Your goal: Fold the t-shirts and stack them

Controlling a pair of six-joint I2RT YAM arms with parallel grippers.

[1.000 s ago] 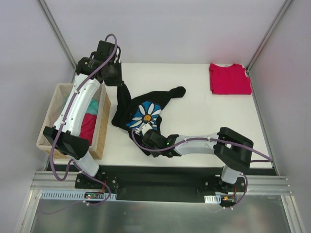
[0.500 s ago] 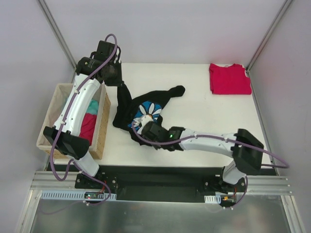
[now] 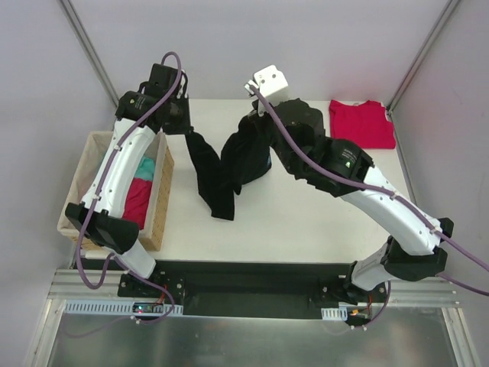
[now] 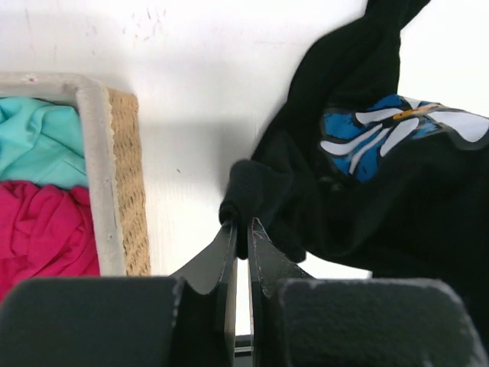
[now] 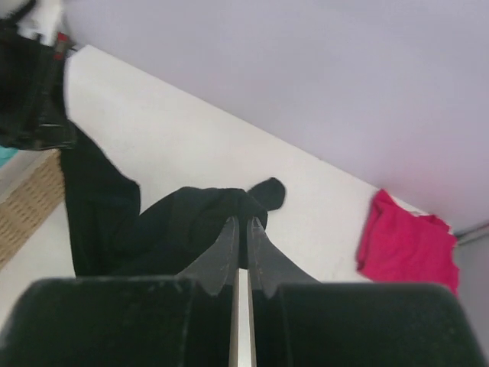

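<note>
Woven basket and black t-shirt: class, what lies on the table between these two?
Nothing: only a bare strip of table separates the basket from the black t-shirt. The left wrist view shows it most clearly.

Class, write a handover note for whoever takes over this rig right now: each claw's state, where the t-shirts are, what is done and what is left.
Left claw: shut on a bunched edge of the black t-shirt.
Right claw: shut on another part of the same shirt.
Black t-shirt: hangs unfolded between the two claws, above the table.
Red t-shirt: looks folded, lying flat at the far right corner.
Basket: at the left, holding teal and pink cloth.
Done: the red one.
Left: spread and fold the black one, then stack it with the red.
</note>
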